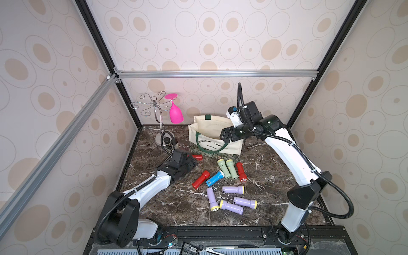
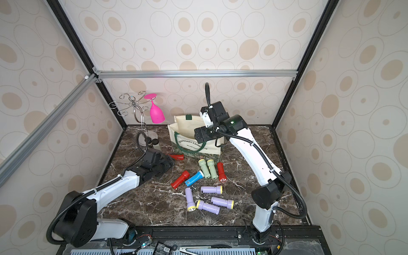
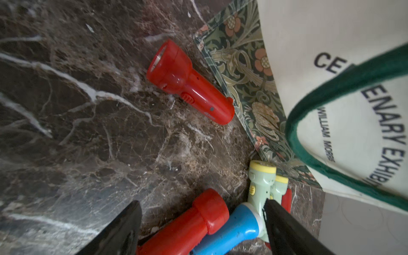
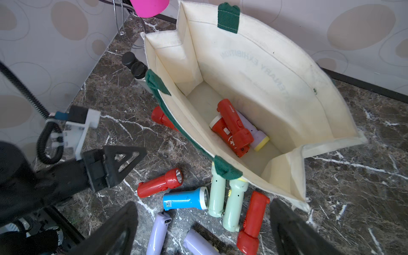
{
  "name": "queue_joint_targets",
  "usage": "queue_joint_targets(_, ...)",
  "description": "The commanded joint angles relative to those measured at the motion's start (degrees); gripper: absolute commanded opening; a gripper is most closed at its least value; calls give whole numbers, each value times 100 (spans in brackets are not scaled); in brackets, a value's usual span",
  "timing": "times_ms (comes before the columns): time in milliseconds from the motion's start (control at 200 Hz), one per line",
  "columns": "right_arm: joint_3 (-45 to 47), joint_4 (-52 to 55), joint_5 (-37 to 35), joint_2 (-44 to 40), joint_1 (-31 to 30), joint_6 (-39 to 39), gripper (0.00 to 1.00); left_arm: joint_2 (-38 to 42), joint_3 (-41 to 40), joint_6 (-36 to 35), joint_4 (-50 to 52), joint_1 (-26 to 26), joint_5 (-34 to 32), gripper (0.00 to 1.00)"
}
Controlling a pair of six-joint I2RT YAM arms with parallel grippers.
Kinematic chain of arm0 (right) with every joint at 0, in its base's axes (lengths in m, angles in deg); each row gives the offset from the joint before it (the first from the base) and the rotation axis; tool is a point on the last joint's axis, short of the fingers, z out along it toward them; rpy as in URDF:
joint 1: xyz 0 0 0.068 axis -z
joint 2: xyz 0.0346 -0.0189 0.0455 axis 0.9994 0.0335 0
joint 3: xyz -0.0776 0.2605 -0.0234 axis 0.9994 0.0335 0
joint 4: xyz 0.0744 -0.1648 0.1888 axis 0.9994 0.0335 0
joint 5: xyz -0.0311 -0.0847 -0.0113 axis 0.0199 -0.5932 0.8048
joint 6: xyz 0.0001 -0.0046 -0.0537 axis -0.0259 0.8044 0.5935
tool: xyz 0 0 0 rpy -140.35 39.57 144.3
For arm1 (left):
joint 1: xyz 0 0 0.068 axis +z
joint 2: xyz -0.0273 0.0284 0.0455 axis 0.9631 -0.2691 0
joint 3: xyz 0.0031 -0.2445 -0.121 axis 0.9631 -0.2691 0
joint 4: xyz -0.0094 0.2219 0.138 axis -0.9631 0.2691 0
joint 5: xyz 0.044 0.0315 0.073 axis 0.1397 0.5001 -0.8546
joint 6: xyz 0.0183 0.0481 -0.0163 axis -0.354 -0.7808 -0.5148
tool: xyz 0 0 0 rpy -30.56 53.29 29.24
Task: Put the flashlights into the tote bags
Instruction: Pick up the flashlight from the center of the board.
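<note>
L gripper spread, empty, near red flashlight beside bag; R gripper spread over bag. Risk: nudged flashlight could roll away.

The tote bag is found standing wide open; three flashlights are lying around the middle of its floor, both ends bare. One red flashlight is seen lying against the base band, with open marble on its other side. The bag's front is crowded by loose flashlights
</note>
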Motion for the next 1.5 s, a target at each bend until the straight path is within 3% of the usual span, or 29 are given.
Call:
queue_joint_targets(0, 532, -348, 371, -380, -50, -23, 95, -424, 426, 332, -102, 57, -408, 85)
queue_joint_targets(175, 1042, -627, 762, -598, -69, -180, 95, -1036, 780, 609, -103, 161, -658, 85)
queue_joint_targets(490, 1198, -680, 754, -685, -86, -22, 95, -1585, 1211, 969, -160, 387, -792, 84)
queue_joint_targets(635, 1328, -737, 731, -773, -86, -82, 95, -1897, 1477, 1163, 3, 535, -699, 77)
queue_joint_targets(980, 1364, -778, 672, -730, -69, -136, 95, -2528, 2152, 994, 150, 606, -1000, 72)
queue_joint_targets(1496, 1191, -724, 605, -557, -73, -219, 95, -3048, 2150, 1267, 41, 684, -854, 72)
